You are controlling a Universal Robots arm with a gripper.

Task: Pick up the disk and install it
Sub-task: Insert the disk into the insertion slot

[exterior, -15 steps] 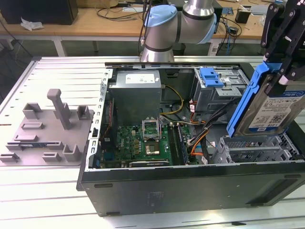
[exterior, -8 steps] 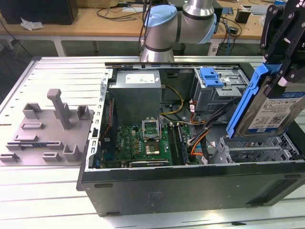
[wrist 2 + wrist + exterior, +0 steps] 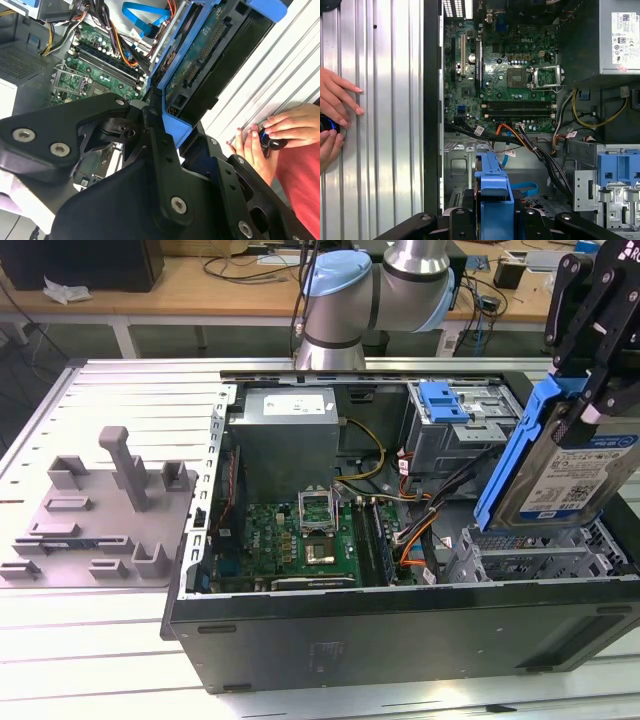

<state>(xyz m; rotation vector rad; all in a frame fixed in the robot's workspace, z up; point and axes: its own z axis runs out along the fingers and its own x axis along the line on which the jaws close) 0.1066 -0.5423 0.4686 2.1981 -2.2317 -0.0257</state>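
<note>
Its top cut off from sight, the end effector (image 3: pixel 588 380) clamps the disk (image 3: pixel 565 465) by its blue frame, tilted over the open computer case (image 3: pixel 400 620) at the exterior view's right; cables (image 3: pixel 440 502) crowd alongside.

We list one gripper (image 3: pixel 585 380) clamping the tilted disk (image 3: pixel 565 465), with the open computer case (image 3: pixel 400 630) just beneath it.
</note>
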